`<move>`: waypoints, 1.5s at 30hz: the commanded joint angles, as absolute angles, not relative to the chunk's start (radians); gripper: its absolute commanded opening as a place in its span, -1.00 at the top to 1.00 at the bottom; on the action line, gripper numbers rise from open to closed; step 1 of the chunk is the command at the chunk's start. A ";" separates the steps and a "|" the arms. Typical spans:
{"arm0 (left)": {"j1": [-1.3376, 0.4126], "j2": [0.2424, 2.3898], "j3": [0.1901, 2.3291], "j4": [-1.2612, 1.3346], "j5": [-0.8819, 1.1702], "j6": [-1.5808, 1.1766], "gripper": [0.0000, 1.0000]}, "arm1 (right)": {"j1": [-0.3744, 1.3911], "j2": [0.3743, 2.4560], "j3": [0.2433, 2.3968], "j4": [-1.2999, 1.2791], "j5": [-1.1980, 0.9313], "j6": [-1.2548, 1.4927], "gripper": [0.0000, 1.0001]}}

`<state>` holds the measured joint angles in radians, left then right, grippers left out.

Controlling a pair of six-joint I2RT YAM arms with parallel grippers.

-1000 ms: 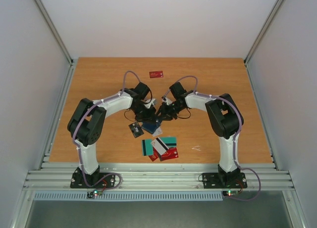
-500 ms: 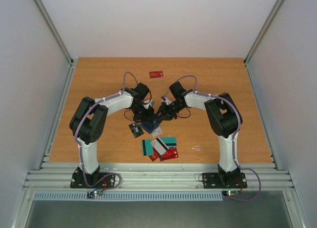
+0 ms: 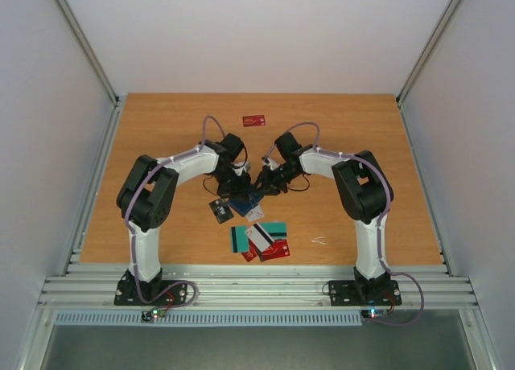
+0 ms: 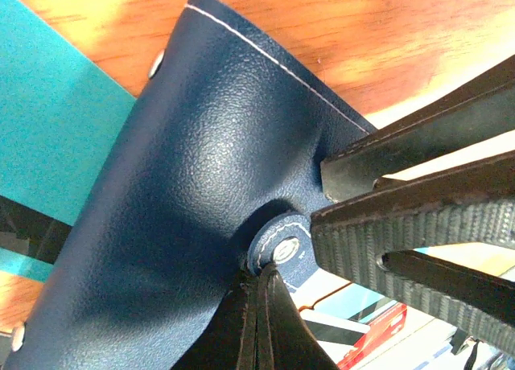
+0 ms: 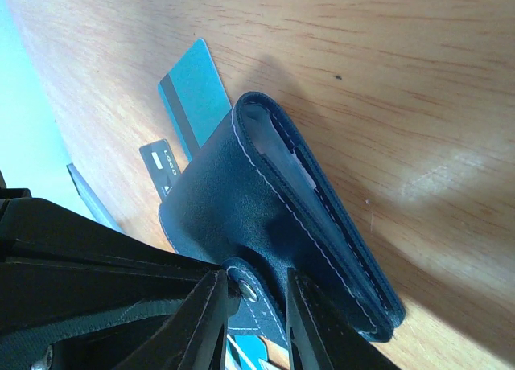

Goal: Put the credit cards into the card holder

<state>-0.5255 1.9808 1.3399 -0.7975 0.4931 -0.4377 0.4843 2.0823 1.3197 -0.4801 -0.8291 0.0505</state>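
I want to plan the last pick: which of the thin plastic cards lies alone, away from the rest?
The red rectangular plastic card, at the far side of the wooden table. The other cards lie clustered together toward the near edge.

The holder (image 3: 245, 203) sits in the middle of the counter (image 3: 362, 145), between the two tools. The left tool (image 3: 234, 187) is at its left and the right tool (image 3: 262, 185) at its right, and both meet at its snap tab. The left card (image 3: 220, 210) lies just left of the holder. The card pile (image 3: 262, 240), its cards overlapping, lies in front, nearer the arms' bases. The far card (image 3: 254, 121) lies alone well behind, toward the far edge.
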 commanded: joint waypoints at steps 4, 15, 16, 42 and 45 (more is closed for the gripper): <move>-0.518 1.987 1.351 -0.830 0.427 -0.443 0.99 | 0.478 2.109 1.338 -0.532 -0.799 0.033 0.55; -0.519 1.941 1.376 -0.862 0.398 -0.461 0.99 | 0.477 2.160 1.330 -0.545 -0.779 0.020 0.56; -0.518 1.946 1.376 -0.859 0.403 -0.460 0.99 | 0.478 2.159 1.331 -0.543 -0.778 0.021 0.56; -0.505 1.908 1.359 -0.737 0.558 -0.287 0.34 | 0.479 2.145 1.306 -0.509 -0.790 0.047 0.57; -0.505 1.936 1.375 -0.740 0.583 -0.237 0.41 | 0.478 2.144 1.305 -0.512 -0.792 0.046 0.58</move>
<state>-0.5087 1.8923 1.3411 -0.7723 0.5167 -0.3286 0.4721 2.1078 1.3361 -0.4973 -0.8661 0.0422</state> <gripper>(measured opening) 0.315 0.212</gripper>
